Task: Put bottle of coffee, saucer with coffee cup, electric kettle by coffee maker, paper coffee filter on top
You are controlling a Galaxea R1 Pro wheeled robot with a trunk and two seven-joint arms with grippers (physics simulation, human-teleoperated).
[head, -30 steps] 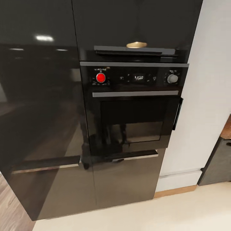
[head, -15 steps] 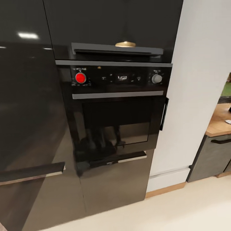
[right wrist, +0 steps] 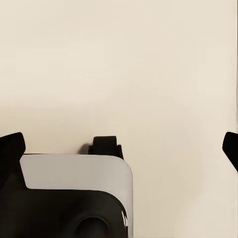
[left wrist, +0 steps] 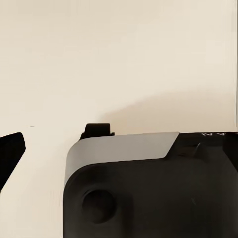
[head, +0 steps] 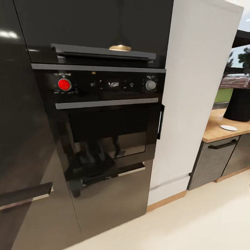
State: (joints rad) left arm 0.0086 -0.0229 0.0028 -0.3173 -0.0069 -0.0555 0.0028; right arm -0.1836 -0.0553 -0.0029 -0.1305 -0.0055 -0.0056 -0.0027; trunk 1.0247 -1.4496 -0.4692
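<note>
The kitchen countertop point(head: 217, 129), a light tan wood-look slab over grey cabinet fronts with dark handles, shows at the right edge of the head view, beyond a white wall panel point(head: 194, 93). This is the table the station has to be built on. The tall glossy black cabinet front point(head: 24, 139) and the black built-in oven point(head: 107, 114) with its red knob point(head: 64, 84) take up most of that view, so the robot appears to be on its way and not yet facing the table.

On the table, near its front edge, lies a small flat round white plate, the saucer point(head: 228, 127), with no cup on it. Just behind it stands a broad dark object point(head: 239, 104), cut off by the picture's edge; whether it is the coffee maker cannot be told.

Judging by this, the task is at an early stage: the saucer may be in place, but the cup, bottle, filter and kettle are all left to do.

Both wrist views look down over the robot's grey and black body at pale cream floor point(left wrist: 119, 59). Dark finger tips at the right wrist view's edges suggest jaws standing apart; for the left jaws I cannot tell.
</note>
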